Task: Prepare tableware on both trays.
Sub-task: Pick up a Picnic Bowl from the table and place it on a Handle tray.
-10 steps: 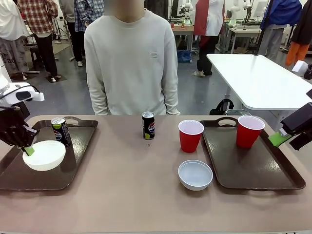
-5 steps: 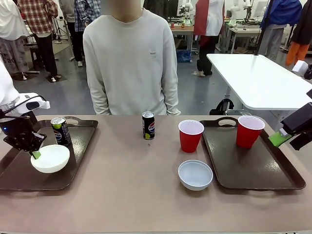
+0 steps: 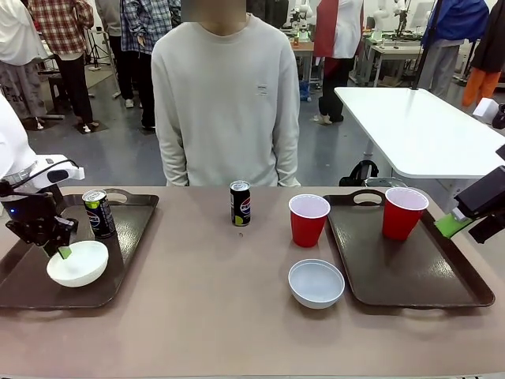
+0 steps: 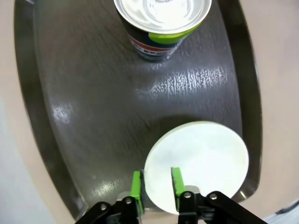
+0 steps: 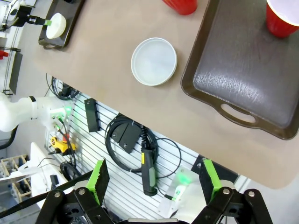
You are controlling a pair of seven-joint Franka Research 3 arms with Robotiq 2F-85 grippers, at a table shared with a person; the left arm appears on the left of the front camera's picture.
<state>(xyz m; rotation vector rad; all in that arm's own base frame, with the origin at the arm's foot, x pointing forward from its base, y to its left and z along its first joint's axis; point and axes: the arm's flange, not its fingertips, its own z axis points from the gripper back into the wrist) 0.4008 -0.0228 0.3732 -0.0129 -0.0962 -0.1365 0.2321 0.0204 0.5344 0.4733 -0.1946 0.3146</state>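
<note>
My left gripper (image 3: 61, 251) is opening around the left rim of a white bowl (image 3: 77, 264), which rests low on the left tray (image 3: 24, 290). In the left wrist view the green fingers (image 4: 136, 185) straddle the rim of that bowl (image 4: 201, 161), with a soda can (image 4: 161, 23) standing farther along the tray (image 4: 93, 116). That can (image 3: 97, 212) stands upright behind the bowl. A second can (image 3: 240, 203), a red cup (image 3: 308, 220) and a second bowl (image 3: 316, 282) are on the bare table. Another red cup (image 3: 403, 212) stands on the right tray (image 3: 410, 272). My right gripper (image 3: 464, 223) hangs open off that tray's right rim.
A person in a pale sweatshirt (image 3: 227, 103) stands at the far edge, hands out of sight. The right wrist view looks down past the table's near edge at the loose bowl (image 5: 153, 61), the right tray (image 5: 243, 79) and cables below. A white table (image 3: 418, 126) stands behind on the right.
My left gripper has brought the bowl down from a raised, tilted hold onto the left tray, in front of the can. The person shifted slightly right. The right arm stayed still.
</note>
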